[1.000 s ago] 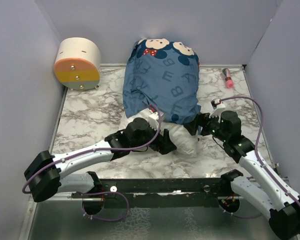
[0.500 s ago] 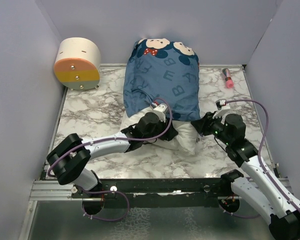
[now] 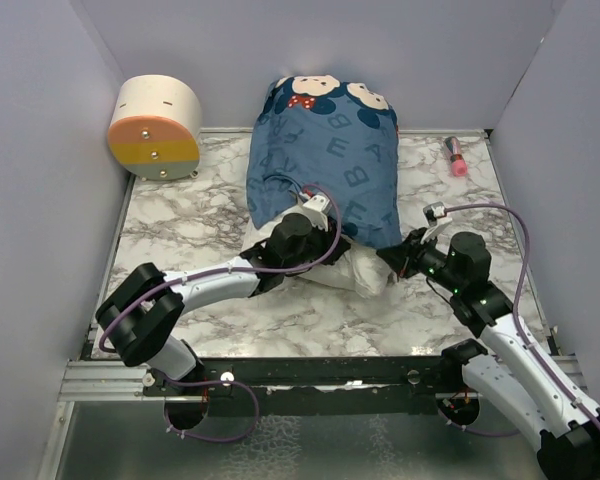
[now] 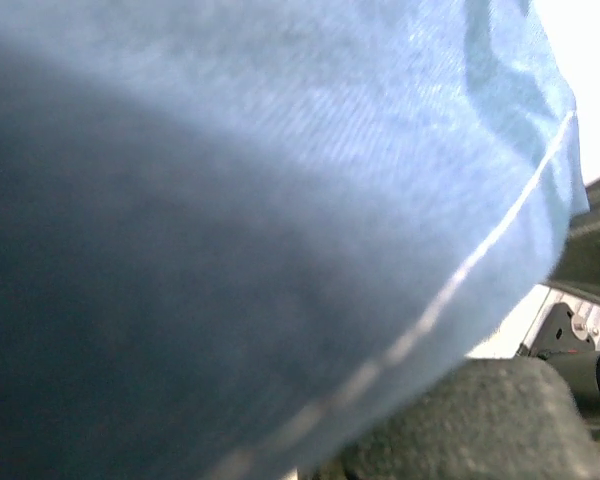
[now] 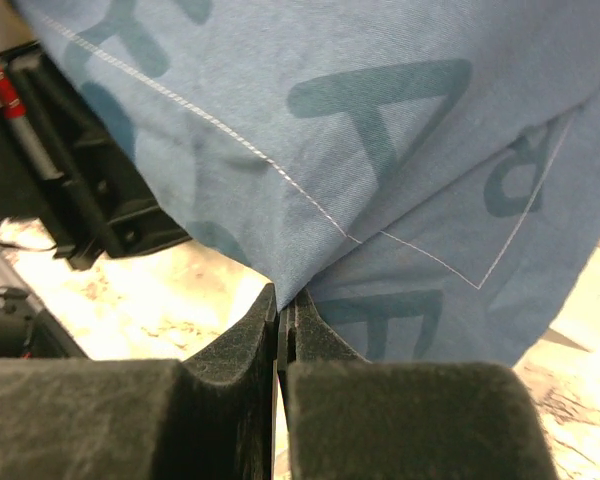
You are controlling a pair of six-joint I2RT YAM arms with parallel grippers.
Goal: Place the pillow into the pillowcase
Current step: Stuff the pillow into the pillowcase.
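Note:
The pillowcase [image 3: 325, 150], blue with letters and mouse faces, covers most of the pillow [image 3: 355, 270]. Only the pillow's white near end sticks out of the pillowcase's opening. My right gripper [image 5: 283, 305] is shut on a fold of the pillowcase hem [image 5: 310, 200]. In the top view this right gripper [image 3: 397, 262] sits at the case's near right corner. My left gripper [image 3: 310, 222] is pressed against the near hem at the middle. The left wrist view is filled with blue pillowcase fabric [image 4: 230, 200], with one black finger pad [image 4: 480, 420] below it. Its jaws are hidden.
A beige drum [image 3: 155, 128] with an orange and yellow face lies at the back left. A pink marker [image 3: 454, 155] lies at the back right. Grey walls close in the marble table [image 3: 180, 240] on three sides.
The left arm has moved in to the pillowcase's near hem. The right jaws have closed on the fabric. The left gripper went from the pillow's bare end up to the hem.

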